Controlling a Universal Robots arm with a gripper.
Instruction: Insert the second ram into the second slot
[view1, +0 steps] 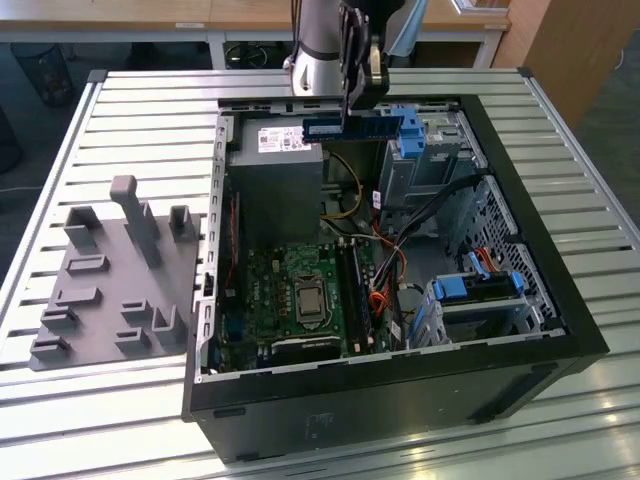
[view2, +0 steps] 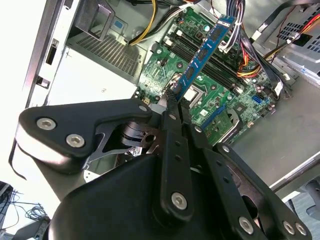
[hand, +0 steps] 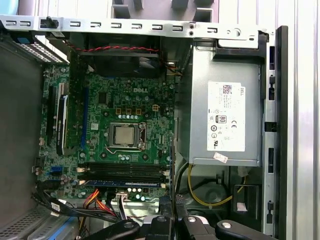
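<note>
Gripper (view2: 173, 96): fingers clamped on the middle of second ram (view2: 205, 49). Stick held aloft over open computer case (view1: 400, 400), clear of motherboard (view2: 217, 95).

1. the gripper (view1: 347, 112) is hanging over the far end of the open computer case (view1: 560, 330), pinching the second ram (view1: 378, 127).
2. the blue stick is lying level in the air, sitting high and well apart from the green motherboard (view1: 290, 300) down inside.
3. the case is resting on a slatted metal table (view1: 130, 110), and a grey fixture plate (view1: 110, 290) is lying beside it at the exterior view's left.
</note>
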